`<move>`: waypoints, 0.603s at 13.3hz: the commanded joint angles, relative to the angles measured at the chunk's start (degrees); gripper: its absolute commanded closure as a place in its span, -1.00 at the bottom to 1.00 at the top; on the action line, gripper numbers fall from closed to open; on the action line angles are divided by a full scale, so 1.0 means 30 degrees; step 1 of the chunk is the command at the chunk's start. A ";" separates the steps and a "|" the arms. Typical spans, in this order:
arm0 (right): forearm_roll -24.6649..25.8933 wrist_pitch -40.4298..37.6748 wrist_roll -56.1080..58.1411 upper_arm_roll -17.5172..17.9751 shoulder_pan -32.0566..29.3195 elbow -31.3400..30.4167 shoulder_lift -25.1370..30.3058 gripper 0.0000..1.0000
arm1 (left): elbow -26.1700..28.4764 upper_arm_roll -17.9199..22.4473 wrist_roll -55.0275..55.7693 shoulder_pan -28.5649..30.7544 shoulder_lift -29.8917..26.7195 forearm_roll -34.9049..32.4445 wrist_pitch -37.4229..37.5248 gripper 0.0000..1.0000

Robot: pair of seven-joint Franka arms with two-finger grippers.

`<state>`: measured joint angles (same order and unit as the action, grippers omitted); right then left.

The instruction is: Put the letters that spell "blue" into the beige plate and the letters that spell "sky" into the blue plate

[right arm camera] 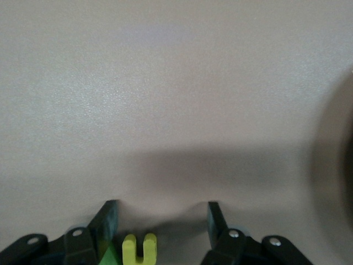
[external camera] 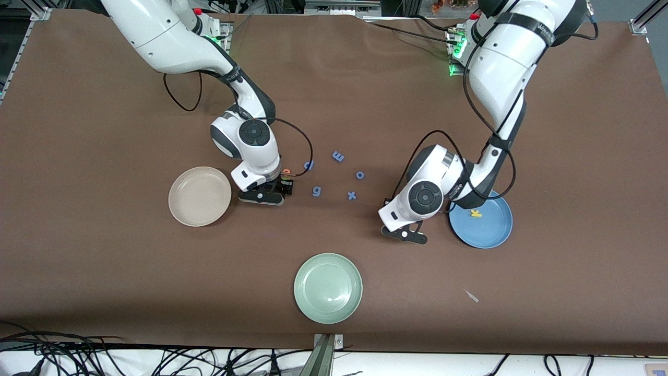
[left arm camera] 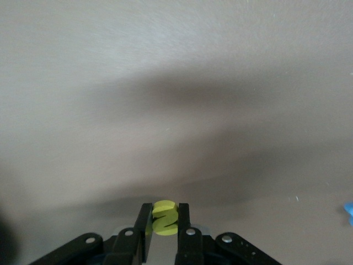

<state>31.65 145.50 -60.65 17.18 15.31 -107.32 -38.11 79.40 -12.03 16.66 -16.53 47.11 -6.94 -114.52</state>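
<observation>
Looking from the front, the yellow k (external camera: pixel 475 213) lies in the blue plate (external camera: pixel 493 235); the beige plate (external camera: pixel 200 196) holds nothing. Left wrist view: left gripper (left arm camera: pixel 164 218) jaws pinch the yellow s (left arm camera: pixel 164 217), light, squashy foam. Right wrist view: right gripper (right arm camera: pixel 161 221) jaws stand wide around the yellow u (right arm camera: pixel 139 249); its flat sides look the best hold.

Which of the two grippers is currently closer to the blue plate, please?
Left. The left gripper, shut on a yellow letter, is low beside the blue plate; the right gripper is open beside the beige plate.
</observation>
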 commanded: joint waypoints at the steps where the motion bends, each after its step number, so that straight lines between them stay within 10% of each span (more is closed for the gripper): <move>1: 0.0376 0.0105 -0.0464 0.0016 0.0024 0.0031 -0.0246 -0.49 | 0.0311 0.0493 0.0015 0.0408 -0.2340 -0.0471 0.2482 0.99; 8: 0.0377 -0.0012 -0.2050 0.0133 0.0024 -0.0672 0.0017 -0.50 | 0.1739 0.0349 -0.3812 0.4214 -0.2522 -0.3313 0.1623 0.96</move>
<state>31.66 145.49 -64.88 17.24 15.34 -107.67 -38.10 81.39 -10.16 10.38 -7.42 39.53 -15.28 -105.40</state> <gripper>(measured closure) 0.247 0.780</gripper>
